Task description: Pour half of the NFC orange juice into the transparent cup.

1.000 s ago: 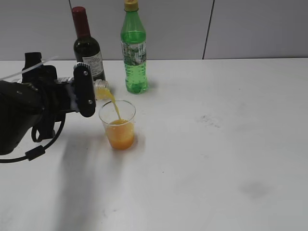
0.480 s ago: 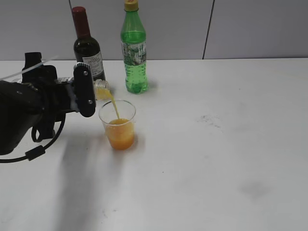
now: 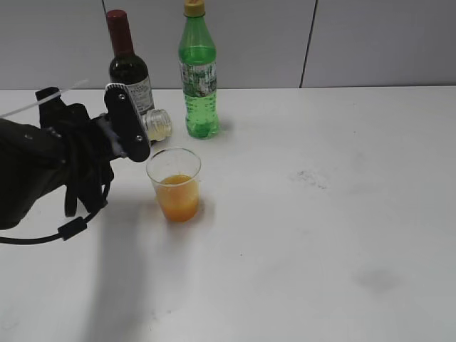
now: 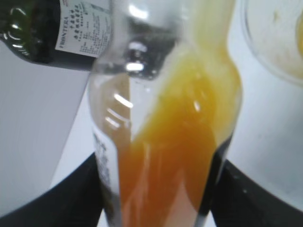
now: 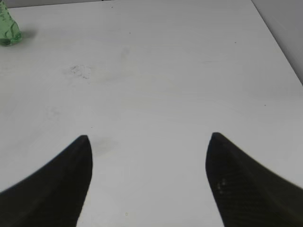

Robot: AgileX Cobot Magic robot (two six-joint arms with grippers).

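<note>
Juice bottle (image 4: 165, 142) gripped by the left end effector (image 3: 132, 132), clamped between dark fingers (image 4: 71, 198) seen at both lower corners of the left wrist view. Tilted well off upright, open mouth (image 3: 158, 123) turned toward the right of the exterior view, just above and behind the rim of the cup. No stream at the mouth. Cloudy orange liquid pooled along one side of the clear body, strip of label at its lower left edge.

Clear cup (image 3: 175, 184) upright on the white counter (image 3: 320, 235), just right of the left arm, holding orange juice to roughly halfway up. Part of its rim (image 4: 265, 52) also caught at the upper right of the left wrist view, close beside the bottle.

Right end effector (image 5: 149, 184) over bare counter well to the right, spread wide with nothing between its two dark fingers (image 5: 57, 189). Faint grey smudge (image 5: 78, 71) on the surface ahead of it.

Further back, dark wine bottle (image 3: 128, 68) with a red cap standing directly behind the left end effector, white label (image 4: 83, 26) legible only in part. Green soda bottle (image 3: 198, 75) with a yellow cap upright just to its right, near the grey wall (image 3: 370, 43).
</note>
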